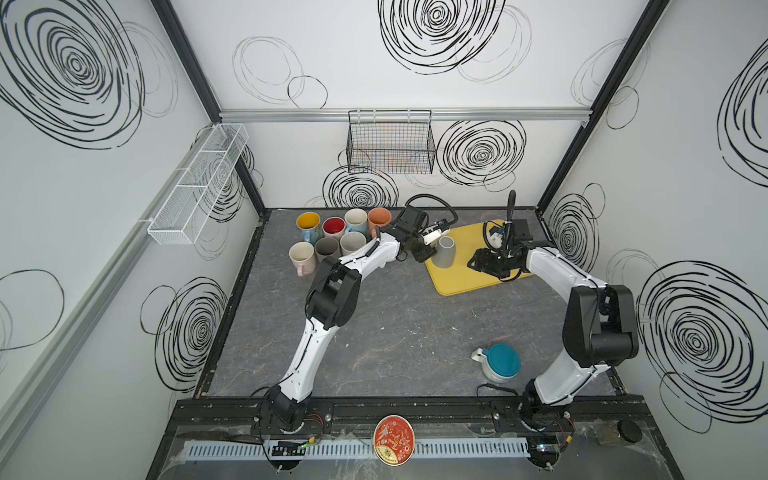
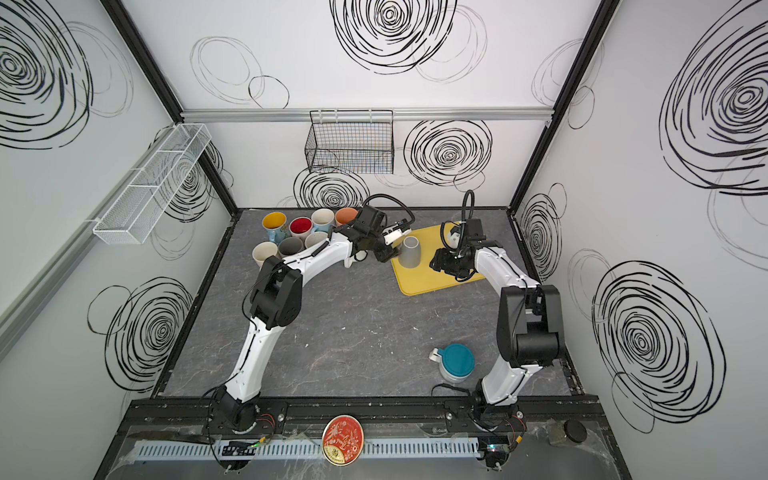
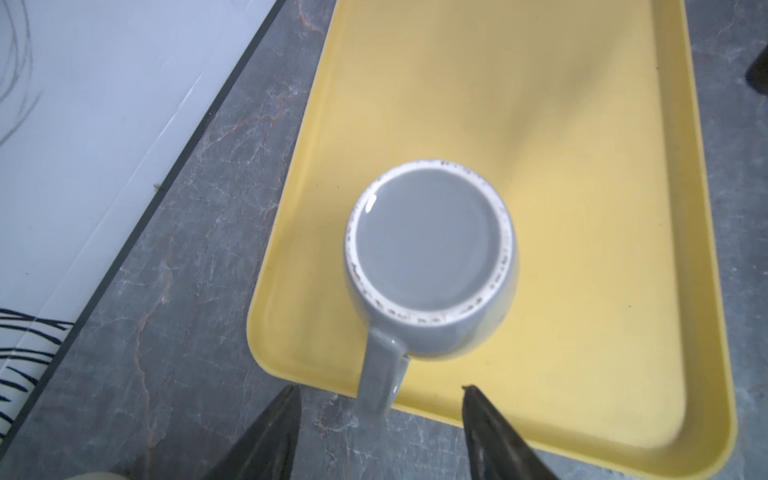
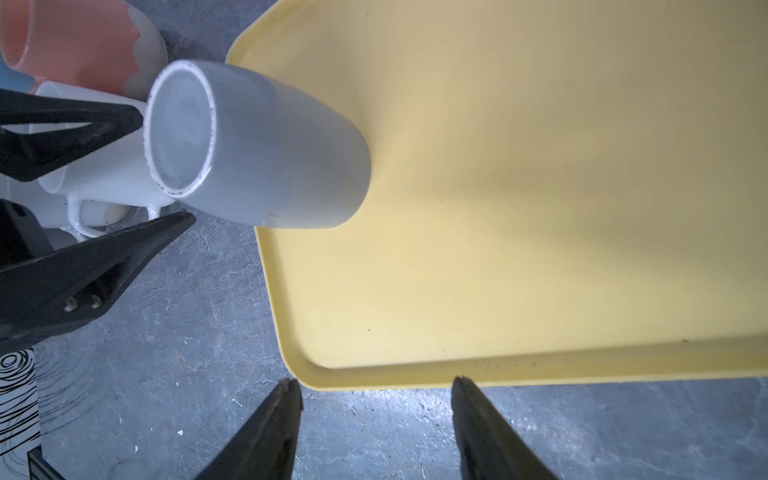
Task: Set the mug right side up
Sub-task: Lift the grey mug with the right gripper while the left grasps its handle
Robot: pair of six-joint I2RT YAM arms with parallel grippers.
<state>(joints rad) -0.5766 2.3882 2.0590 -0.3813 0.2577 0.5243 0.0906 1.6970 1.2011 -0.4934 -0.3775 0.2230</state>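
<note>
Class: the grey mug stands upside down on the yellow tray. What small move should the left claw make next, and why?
Probably ease the left claw closer until its open jaws straddle the handle. The grey mug sits base up on the yellow tray, handle toward the claw, nothing gripped yet.

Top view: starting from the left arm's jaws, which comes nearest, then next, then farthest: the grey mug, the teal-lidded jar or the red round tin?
1. grey mug, upside down on the yellow tray, right beside them.
2. teal-lidded jar, toward the front right.
3. red round tin, at the very front, centre.
</note>
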